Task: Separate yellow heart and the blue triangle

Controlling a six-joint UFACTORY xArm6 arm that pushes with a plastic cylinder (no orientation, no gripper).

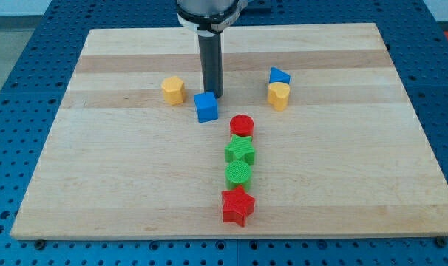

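Observation:
The yellow heart (279, 95) lies at the view's upper right of centre, touching the blue triangle (279, 75) just above it. My tip (212, 95) is well to the left of both, right behind the upper edge of a blue cube (205, 107). The rod rises straight up from there to the view's top.
A yellow hexagon-like block (173, 90) lies left of my tip. Below centre, a column runs down: red cylinder (242, 125), green star (240, 151), green cylinder (239, 174), red star (237, 205). The wooden board (98, 185) ends on a blue pegboard surround.

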